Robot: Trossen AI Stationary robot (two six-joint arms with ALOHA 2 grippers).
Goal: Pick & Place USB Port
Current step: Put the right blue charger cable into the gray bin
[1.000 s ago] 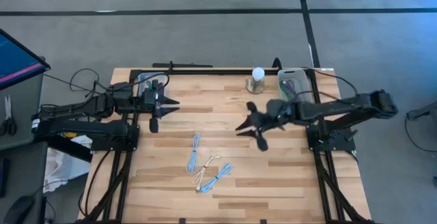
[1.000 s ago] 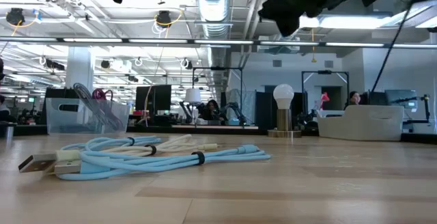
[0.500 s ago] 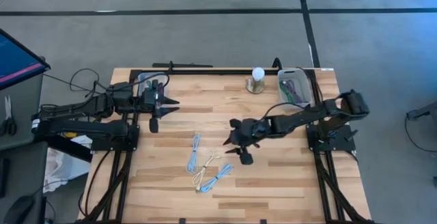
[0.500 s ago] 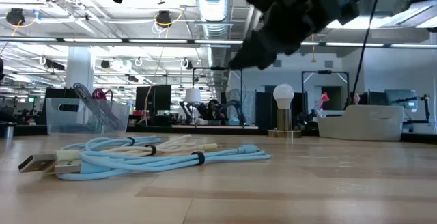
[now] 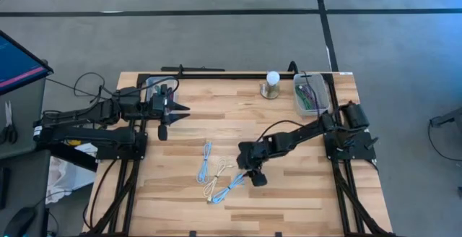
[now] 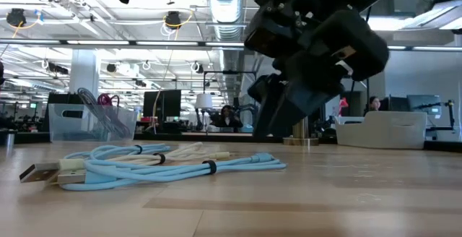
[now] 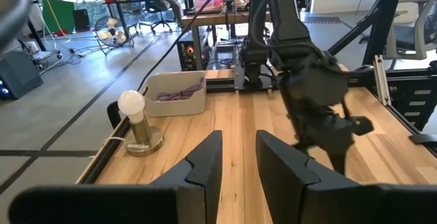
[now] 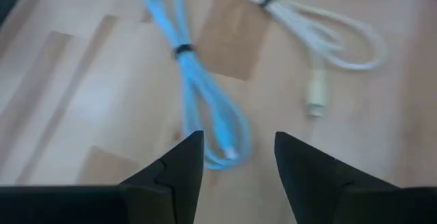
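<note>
Three bundled USB cables lie flat on the wooden table: a blue one (image 5: 206,162), a white one (image 5: 215,181) and a second blue one (image 5: 232,184), seen together in the low view (image 6: 159,166). My right gripper (image 5: 245,170) is open and hovers just above the table, right of that second blue cable. In its wrist view (image 8: 239,136) the looped end of the blue cable (image 8: 205,115) lies just ahead of the fingers, with the white cable (image 8: 328,36) beyond. My left gripper (image 5: 173,119) waits open near the table's far left (image 7: 239,138).
A bulb lamp (image 5: 271,84) stands near the far edge. Beside it is an off-white bin (image 5: 309,92) holding cables, at the far right corner. A clear bin (image 5: 155,85) sits at the far left. Bare wood lies around the cables.
My right gripper has swung from mid-table toward the left and near edges. It has come down close to the table beside the cables, staying open. The cables have not moved.
</note>
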